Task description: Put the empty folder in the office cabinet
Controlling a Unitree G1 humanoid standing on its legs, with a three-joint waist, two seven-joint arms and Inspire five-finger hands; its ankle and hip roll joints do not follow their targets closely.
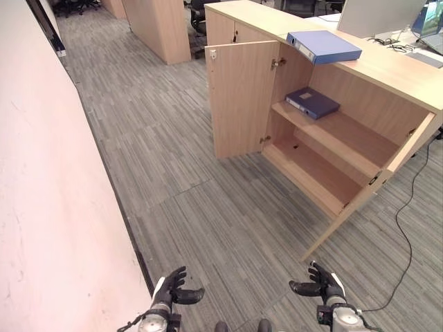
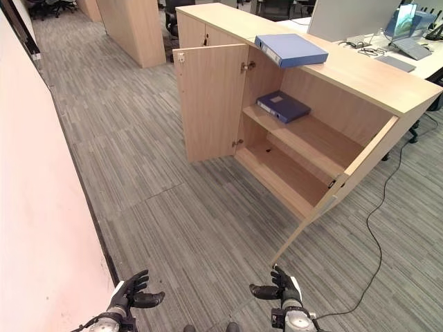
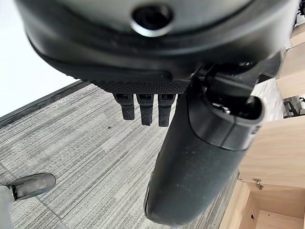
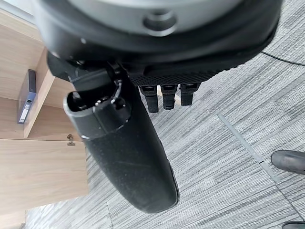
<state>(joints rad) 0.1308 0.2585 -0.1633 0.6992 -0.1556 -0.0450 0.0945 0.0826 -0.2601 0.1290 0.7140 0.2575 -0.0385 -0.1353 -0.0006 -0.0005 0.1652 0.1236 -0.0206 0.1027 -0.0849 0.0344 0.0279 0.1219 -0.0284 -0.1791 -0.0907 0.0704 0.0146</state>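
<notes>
A light blue folder (image 1: 323,46) lies flat on top of the wooden office cabinet (image 1: 387,69), near its left end. A darker blue folder (image 1: 312,102) lies on the upper shelf (image 1: 353,135) inside, also seen in the right wrist view as the darker folder (image 4: 26,98). Both cabinet doors stand open. My left hand (image 1: 169,289) and right hand (image 1: 324,283) hang low over the carpet, well short of the cabinet. Both are open and empty, their thumbs pointing towards each other. The left thumb (image 3: 190,167) and right thumb (image 4: 128,157) stand out straight.
The left door (image 1: 242,97) and right door (image 1: 374,187) swing out over the grey carpet. A pale wall (image 1: 41,207) runs along my left. A monitor (image 1: 377,15) and desk items sit behind the cabinet. Another wooden unit (image 1: 163,28) stands further back.
</notes>
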